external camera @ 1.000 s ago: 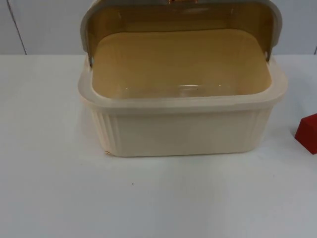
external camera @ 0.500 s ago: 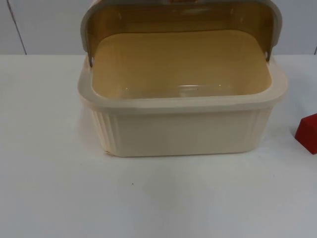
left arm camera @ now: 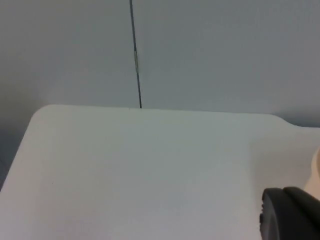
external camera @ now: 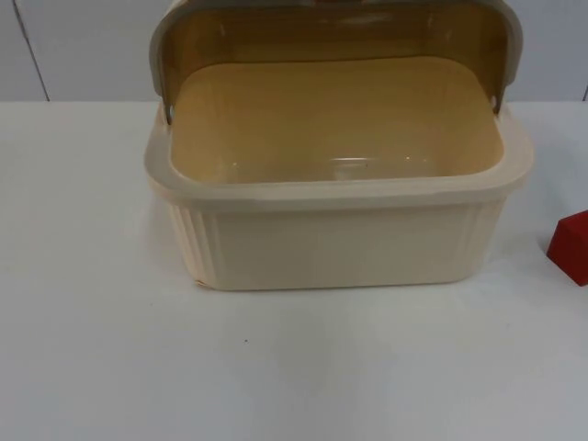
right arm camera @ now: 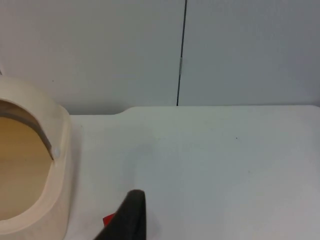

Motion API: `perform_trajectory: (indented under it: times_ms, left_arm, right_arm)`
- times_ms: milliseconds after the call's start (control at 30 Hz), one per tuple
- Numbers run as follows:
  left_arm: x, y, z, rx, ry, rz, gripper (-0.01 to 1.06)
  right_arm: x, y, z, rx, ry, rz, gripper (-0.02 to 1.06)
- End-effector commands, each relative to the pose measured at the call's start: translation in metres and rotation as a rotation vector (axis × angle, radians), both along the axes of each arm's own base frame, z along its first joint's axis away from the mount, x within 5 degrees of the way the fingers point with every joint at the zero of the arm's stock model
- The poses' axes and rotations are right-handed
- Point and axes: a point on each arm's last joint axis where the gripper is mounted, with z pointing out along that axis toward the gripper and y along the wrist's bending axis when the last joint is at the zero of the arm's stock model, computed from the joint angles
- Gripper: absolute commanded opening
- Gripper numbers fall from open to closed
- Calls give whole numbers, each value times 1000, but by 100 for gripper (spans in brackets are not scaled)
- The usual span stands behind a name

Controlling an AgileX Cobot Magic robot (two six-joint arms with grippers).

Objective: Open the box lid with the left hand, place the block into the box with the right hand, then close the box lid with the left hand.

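Top view: nearest, bare white bench (external camera: 276, 367). Farther in, cream ribbed box (external camera: 335, 243) standing mid-bench, open, tan inside with nothing in it. Lid (external camera: 335, 28) tipped up and back behind the box's far rim, amber-tinted with a grey frame. Red block (external camera: 571, 246) on the bench well to the box's right, cut by the picture's edge, apart from the box wall. Beyond, grey wall (external camera: 83, 46) with a dark vertical seam.

Left wrist view: black fingertip of the left gripper (left arm camera: 290, 215) over bare bench, a sliver of cream box just beside it, wall and seam farther off. Cannot tell whether open or closed.

Right wrist view: black fingertip of the right gripper (right arm camera: 127, 217) above the bench, a bit of red block touching its near side in the picture, box rim curving just beside. Opening likewise cannot be told. Nothing between block and box but bench.
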Motion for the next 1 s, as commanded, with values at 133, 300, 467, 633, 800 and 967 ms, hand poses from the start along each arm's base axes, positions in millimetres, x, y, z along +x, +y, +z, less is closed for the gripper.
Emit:
perform_trajectory:
  times_ms: [133,300,467,633,800,967]
  left_arm:
    - [-3,-4,-5,20,53,-30,51]
    - [-3,-11,-6,-16,69,-46,104]
    - [-8,-18,-8,-15,111,-79,104]
    - [-17,-33,1,5,79,-141,104]
    - [-35,-43,13,5,58,-187,104]
    - [-44,-42,22,-20,14,-172,104]
  right_arm:
    - [-1,1,2,9,-16,6,105]
    - [-1,1,2,9,-10,5,105]
    - [-2,1,0,12,11,4,105]
    - [-2,1,0,12,13,4,105]
    - [-3,2,-3,36,51,10,105]
    - [5,3,-8,43,102,10,105]
